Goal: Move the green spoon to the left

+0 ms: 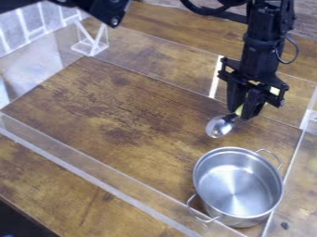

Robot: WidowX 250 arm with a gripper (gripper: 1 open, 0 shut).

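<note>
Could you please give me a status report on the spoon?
Jaws shut on spoon. Spoon right of center, bowl hanging out. Pot close by, nearer camera.

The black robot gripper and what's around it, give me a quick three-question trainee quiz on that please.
1. True or false: the black metal gripper is shut on the small spoon with a yellow-green handle and shiny silver bowl.
2. Fill in: the round steel pot has two ____.
3. Multiple choice: which part of the spoon is gripped? A) bowl B) handle C) neither

Key: 1 true; 2 handles; 3 B
</note>
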